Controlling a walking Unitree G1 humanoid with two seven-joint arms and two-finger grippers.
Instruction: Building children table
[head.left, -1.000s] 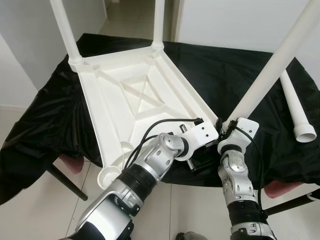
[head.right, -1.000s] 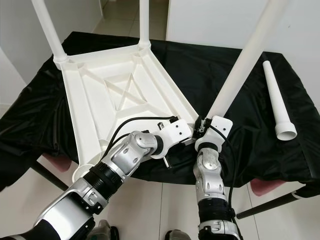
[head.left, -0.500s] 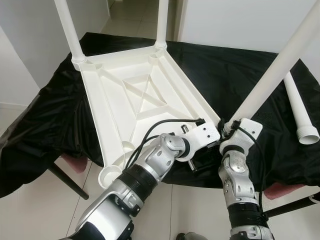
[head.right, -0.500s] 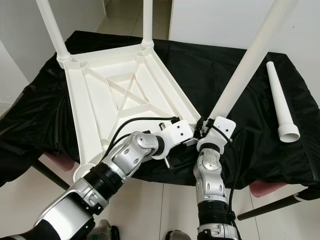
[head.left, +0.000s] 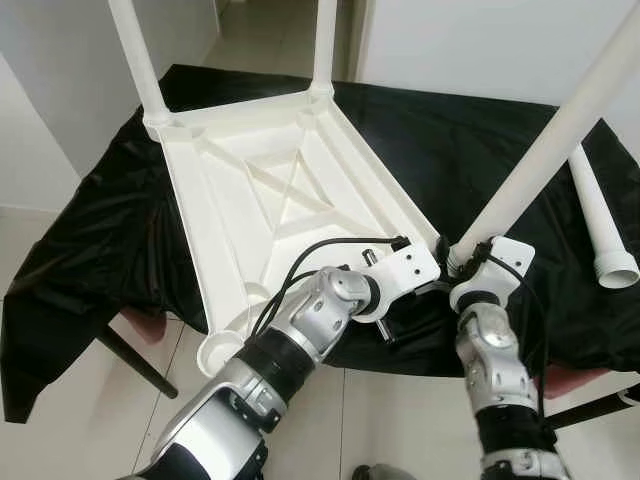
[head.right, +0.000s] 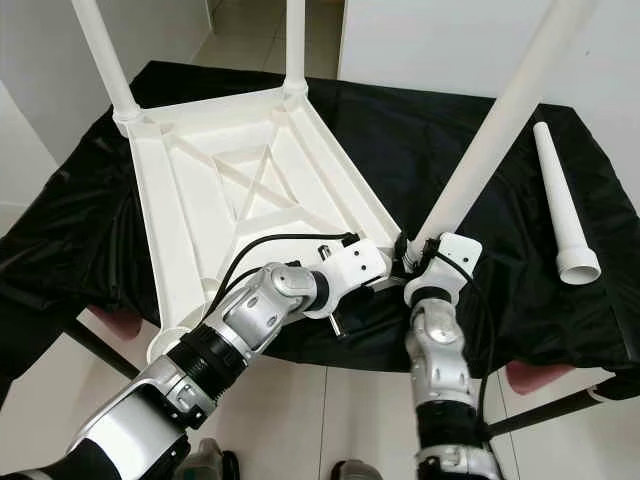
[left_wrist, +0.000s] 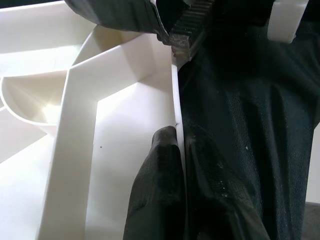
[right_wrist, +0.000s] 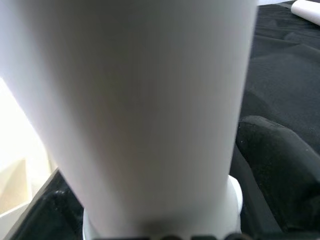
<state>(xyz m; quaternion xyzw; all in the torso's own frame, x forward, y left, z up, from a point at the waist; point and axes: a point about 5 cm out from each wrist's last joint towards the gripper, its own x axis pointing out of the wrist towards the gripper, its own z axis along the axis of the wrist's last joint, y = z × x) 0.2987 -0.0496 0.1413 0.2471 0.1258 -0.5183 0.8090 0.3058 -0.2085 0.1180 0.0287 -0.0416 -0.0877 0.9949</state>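
The tabletop (head.left: 270, 190) lies upside down on a black cloth (head.left: 470, 140), ribbed underside up. Two legs stand upright in its far corner sockets: one at the far left (head.left: 135, 55), one at the far right (head.left: 322, 45). The near left socket (head.left: 218, 350) is an open ring at the cloth's edge.

The left gripper (left_wrist: 172, 145) is at the tabletop's near right rim. In the left wrist view its two black fingers (left_wrist: 160, 190) pinch the thin white edge wall from either side, one inside the tabletop, one over the cloth, so they are closed on the rim.

The right gripper (head.left: 460, 262) is just beside it at the near right corner, at the base of a third leg (head.left: 555, 125). This leg rises tilted toward the robot's right and away. In the right wrist view it fills the frame as a white tube (right_wrist: 145, 110) with a black finger (right_wrist: 277, 150) alongside it; the fingers seem to be closed around the tube, though the contact itself is hard to see. Its lower end meets the corner of the tabletop, but how far in it sits cannot be told.

A fourth leg (head.left: 600, 225) lies loose on the cloth well to the right, its wide open end toward the robot.
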